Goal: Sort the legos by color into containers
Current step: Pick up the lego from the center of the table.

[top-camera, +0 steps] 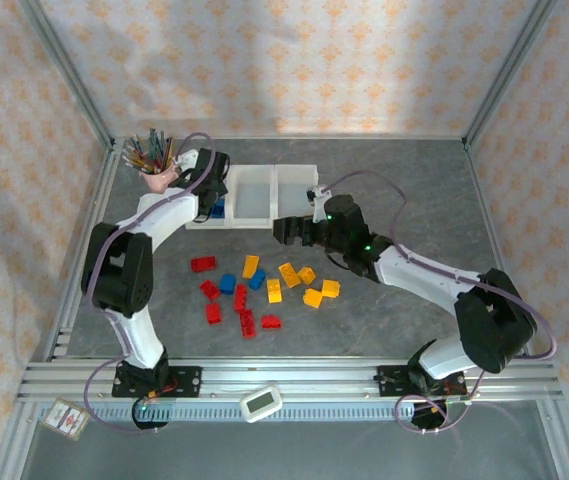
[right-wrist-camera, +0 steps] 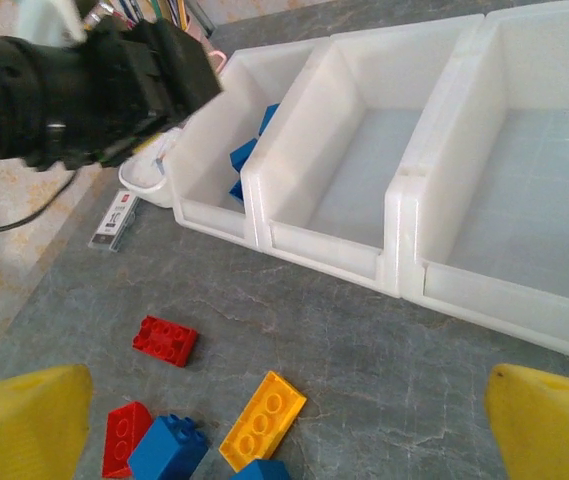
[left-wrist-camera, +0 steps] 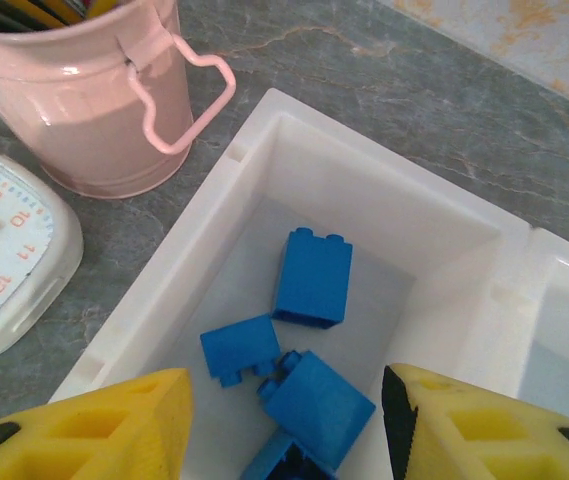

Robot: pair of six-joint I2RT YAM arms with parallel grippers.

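At the near side of the worktop [top-camera: 414, 190], red, blue and yellow legos [top-camera: 274, 291] lie crowded; the released right gripper [right-wrist-camera: 284, 405] may knock neighbours when descending. Farther, the left gripper [left-wrist-camera: 284, 390], released and empty, hovers over blue bricks [left-wrist-camera: 312, 277] in the left container [left-wrist-camera: 364, 190].

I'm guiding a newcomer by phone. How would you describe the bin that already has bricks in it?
Find the row of three white bins at the far side of the table. Go to its end bin beside the pink cup of pencils. Only this one holds blue bricks; the other two show none.
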